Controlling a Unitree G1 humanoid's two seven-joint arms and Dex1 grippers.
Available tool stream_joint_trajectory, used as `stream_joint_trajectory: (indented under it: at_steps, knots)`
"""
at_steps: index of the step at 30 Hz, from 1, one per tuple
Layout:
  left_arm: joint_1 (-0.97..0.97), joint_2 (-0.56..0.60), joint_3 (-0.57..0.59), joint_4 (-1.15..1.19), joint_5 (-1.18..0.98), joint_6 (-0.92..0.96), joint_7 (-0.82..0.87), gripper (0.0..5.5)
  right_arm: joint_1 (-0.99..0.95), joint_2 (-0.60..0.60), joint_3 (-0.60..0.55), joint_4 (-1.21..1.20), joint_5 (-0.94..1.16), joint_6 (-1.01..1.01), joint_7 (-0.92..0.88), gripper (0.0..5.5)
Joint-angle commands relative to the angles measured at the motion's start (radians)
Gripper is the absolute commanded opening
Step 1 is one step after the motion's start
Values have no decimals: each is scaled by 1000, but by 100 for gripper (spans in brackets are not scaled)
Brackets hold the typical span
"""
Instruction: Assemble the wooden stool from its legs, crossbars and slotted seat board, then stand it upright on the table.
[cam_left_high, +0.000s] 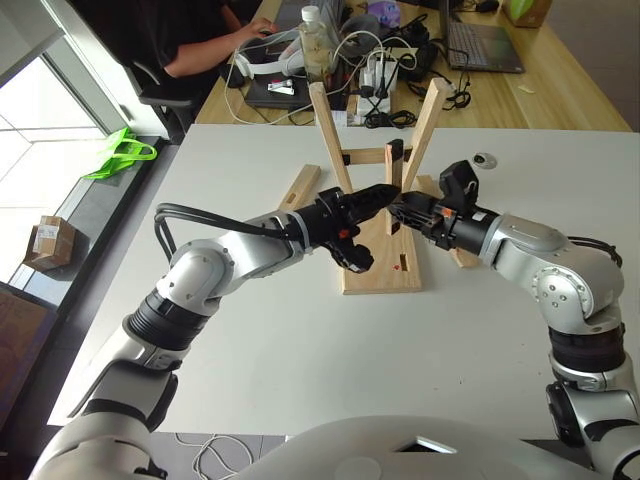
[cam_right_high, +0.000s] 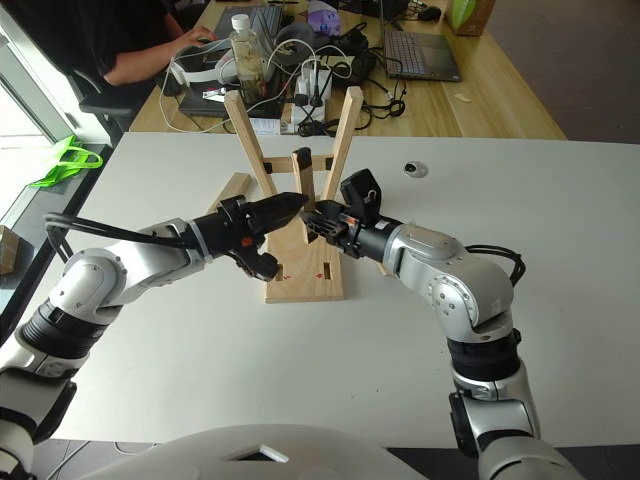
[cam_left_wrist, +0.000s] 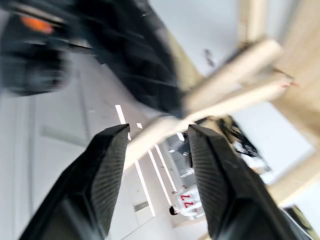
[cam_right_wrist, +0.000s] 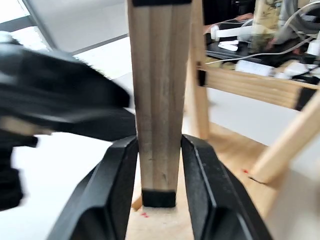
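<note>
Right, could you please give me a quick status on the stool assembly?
Right gripper shut on upright crossbar, end above seat board. Left gripper open, close alongside. Two legs, crossbar standing behind.

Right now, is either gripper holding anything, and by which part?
Right gripper grips the upright wooden crossbar near its lower, black-capped end, jaws on opposite faces. Left gripper is open beside it, holding nothing.
</note>
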Motion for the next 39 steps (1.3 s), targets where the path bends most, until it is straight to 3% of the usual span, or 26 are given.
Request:
stream_joint_trajectory:
  at_steps: [1, 12, 25, 34, 39]
  knots:
    - [-33, -3, -20, 38, 41, 14, -77, 219, -21, 0, 30, -29, 14, 19, 41, 127]
    - [41, -63, 32, -2, -94, 110, -193, 219, -35, 2, 35, 13, -55, -2, 22, 127]
    - [81, -78, 17, -36, -65, 171, -219, 219, -29, 48, 38, 41, -136, -2, -29, 127]
    - [91, -67, 27, -37, -122, 121, -204, 80, -40, 83, 2, 63, -129, 37, -53, 127]
    - [104, -57, 41, -32, -149, 116, -197, 51, -42, 79, -3, 70, -140, 44, -56, 127]
